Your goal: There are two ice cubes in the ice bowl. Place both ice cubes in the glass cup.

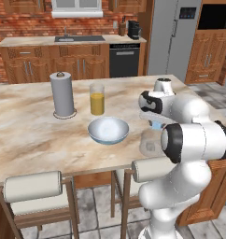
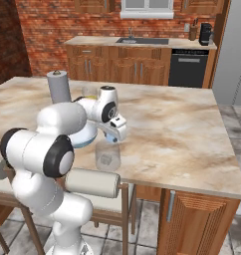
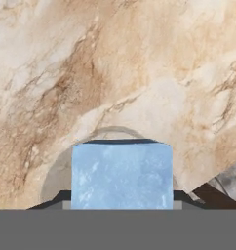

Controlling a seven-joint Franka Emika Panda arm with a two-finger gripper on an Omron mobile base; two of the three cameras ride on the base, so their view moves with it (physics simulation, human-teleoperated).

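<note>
While gripped (no legible writing), blue ice cube (image 3: 121,175).

Arm folded low — gripper (image 2: 114,138) pointing down, clamped on light-blue cube (image 3: 121,176).

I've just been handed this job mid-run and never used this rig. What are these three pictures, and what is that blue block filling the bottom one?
The white jointed machine is a robot arm on a mobile base beside a marble counter. Two pictures come from base cameras behind the arm, left and right; the third looks along the gripper. On the counter stand a grey paper-towel roll, a tall glass of orange juice, a wide pale blue-grey ice bowl and a short clear glass cup. The blue block is a light blue ice cube, held between the fingers above the cup. A greyish cube seems to lie inside already.
</note>
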